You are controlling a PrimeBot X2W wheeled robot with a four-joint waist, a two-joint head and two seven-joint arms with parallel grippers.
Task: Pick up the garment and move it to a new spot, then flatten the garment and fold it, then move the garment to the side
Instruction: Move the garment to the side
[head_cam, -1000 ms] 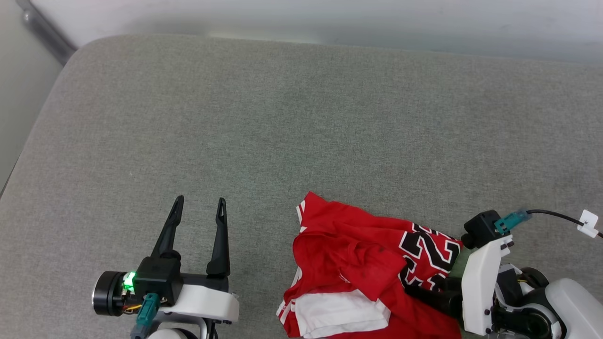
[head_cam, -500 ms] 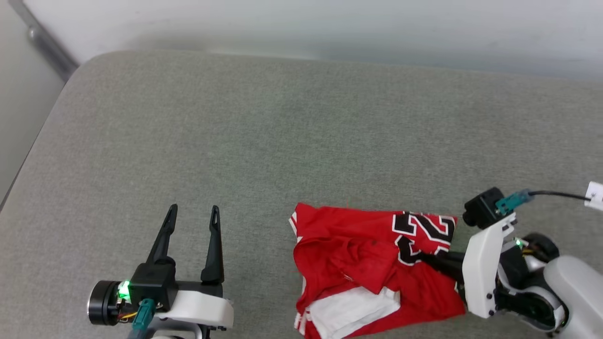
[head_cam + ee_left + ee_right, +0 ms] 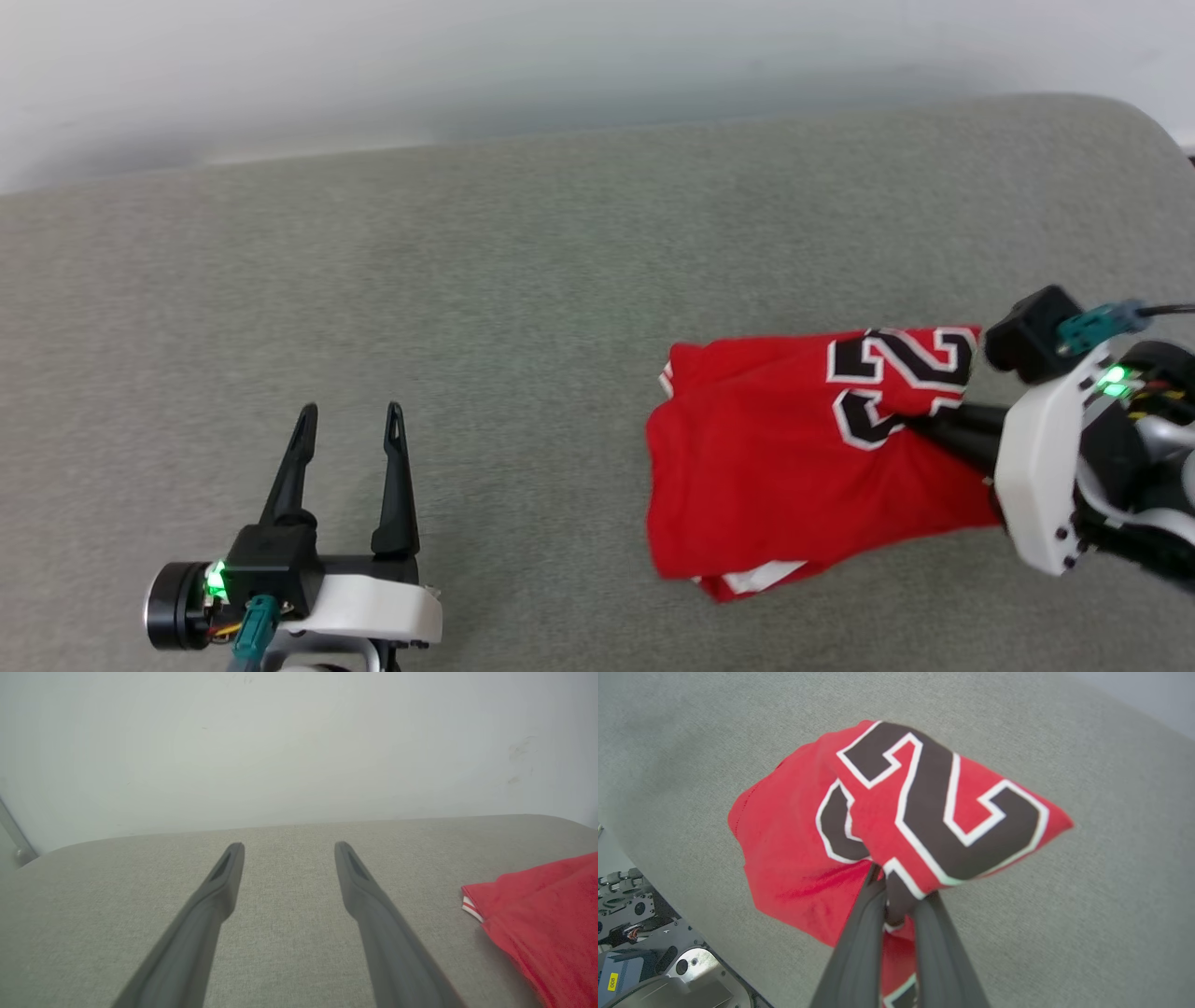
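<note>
Fingers [image 3: 857,942] of the right gripper [image 3: 901,889] clamp a fold of the garment [image 3: 794,467], a soft red jersey bunched into a rough wedge over the right half of the grey woven cushion [image 3: 467,280]. The right wrist view shows the pinch beside blocky black, white-outlined numerals, while the head view adds a white strip under the lower hem. The left gripper [image 3: 351,411] hovers spread and empty over the cushion's left half.

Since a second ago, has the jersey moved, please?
Yes: the jersey, held by the right tool, went rightward and toward the cushion's far edge.
</note>
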